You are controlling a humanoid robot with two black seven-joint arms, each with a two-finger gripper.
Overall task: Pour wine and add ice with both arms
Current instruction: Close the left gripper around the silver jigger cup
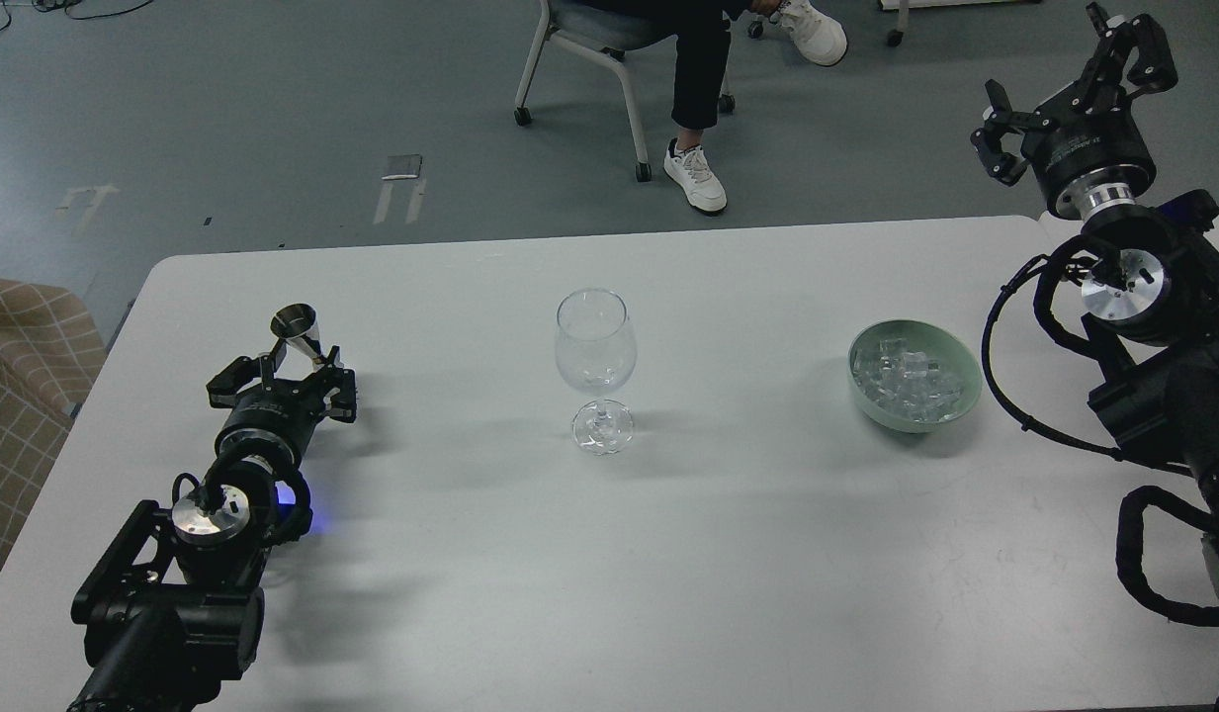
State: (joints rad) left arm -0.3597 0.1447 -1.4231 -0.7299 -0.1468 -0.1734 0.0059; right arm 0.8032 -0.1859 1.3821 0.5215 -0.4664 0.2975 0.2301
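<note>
Two pincers, two jobs. The left pincer (295, 368) is clenched on a small metal measuring cup (295, 329), upright, presumably carrying the wine, though I can't see any liquid. To its right stands the empty wine glass (595, 341); carry level, then tip slowly over the rim. Further right sits the green bowl (871, 400) of ice (911, 376). Beyond it, the right pincer (1074, 79) hangs high, released, grasping nothing.

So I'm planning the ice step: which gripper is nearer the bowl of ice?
The right gripper. It hangs raised beyond the table's far right corner, behind and right of the green bowl. The left gripper sits across the table, past the wine glass, at a metal jigger.
</note>
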